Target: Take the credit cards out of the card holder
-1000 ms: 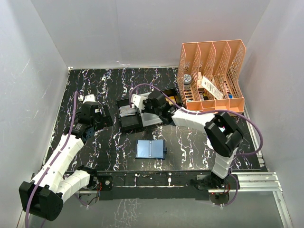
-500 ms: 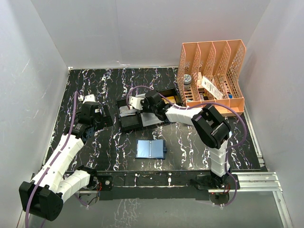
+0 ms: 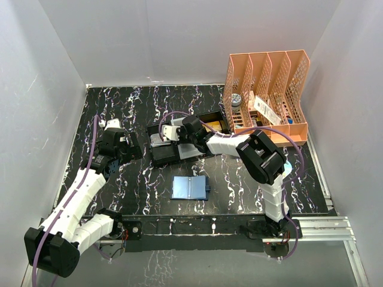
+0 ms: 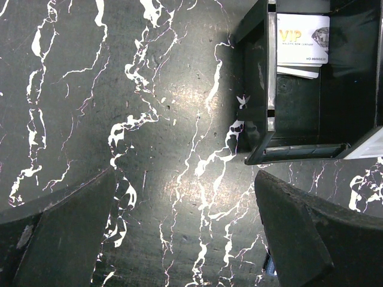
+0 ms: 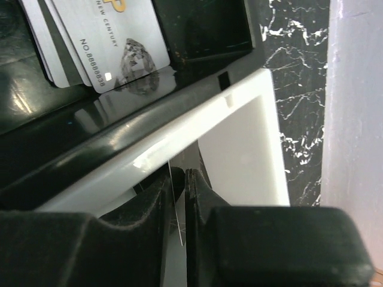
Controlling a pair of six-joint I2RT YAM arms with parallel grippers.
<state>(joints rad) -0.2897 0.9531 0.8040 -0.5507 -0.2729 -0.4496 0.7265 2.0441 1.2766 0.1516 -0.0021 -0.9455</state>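
The card holder (image 3: 190, 187) lies open on the table, its blue-grey inside up, in front of the black-and-white tray (image 3: 157, 156). My right gripper (image 3: 169, 133) hangs over the tray. In the right wrist view it (image 5: 179, 203) is shut on a thin credit card (image 5: 177, 209) seen edge-on, just above the tray's white rim (image 5: 179, 143). Several grey-silver credit cards (image 5: 114, 48) lie in a tray compartment; they also show in the left wrist view (image 4: 302, 39). My left gripper (image 3: 133, 149) (image 4: 185, 239) is open and empty over bare table, left of the tray (image 4: 270, 89).
An orange file organiser (image 3: 266, 95) with small items stands at the back right. White walls close in the table on the left, back and right. A grey wall (image 5: 356, 119) fills the right side of the right wrist view.
My right gripper has moved left and a little forward over the tray, its arm folding further. The left arm and the card holder have not moved.
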